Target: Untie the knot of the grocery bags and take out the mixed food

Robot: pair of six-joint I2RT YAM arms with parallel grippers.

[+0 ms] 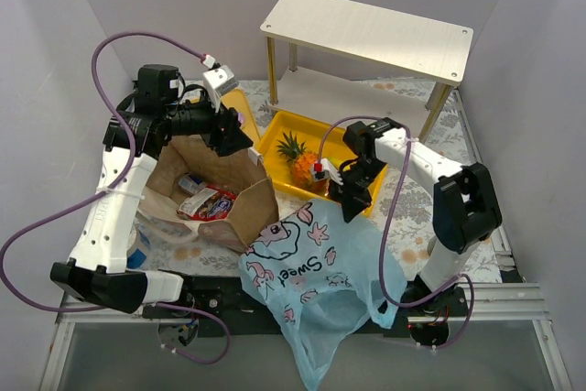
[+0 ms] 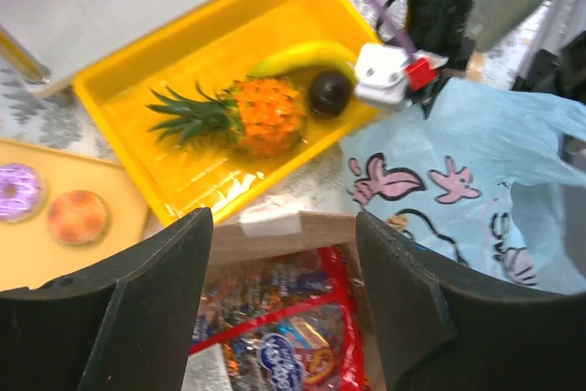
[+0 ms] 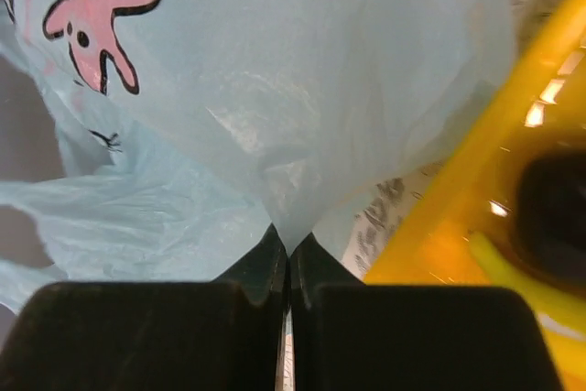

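Item one, far left: left gripper, released, jaws apart with nothing between them, hanging over the mouth of the brown paper bag. Item two, inside that bag: red cookie packet, lying flat. It carries a blue oval logo, too blurred for me to read. Item three, just behind the bag: orange tray holding a purple-iced doughnut and a pale doughnut, side by side. Item four, centre: yellow tray with the pineapple, a banana and a dark round fruit, the fruit touching both. Item five, front centre: light-blue plastic bag, slumped over the table's near edge, printed with pink cartoon figures. I can read the word "Sweet" on it and no more. Item six, right: right gripper, clenched on a pinch of the blue film beside the yellow tray. I judge the step in hand to be unloading, with much of the food already in the trays and the packet yet to come out. My next move on the left calls for a straight descent into the paper bag and a firm close across the packet's edge. On the right it calls for a gentle lift, so the thin film opens rather than tears.
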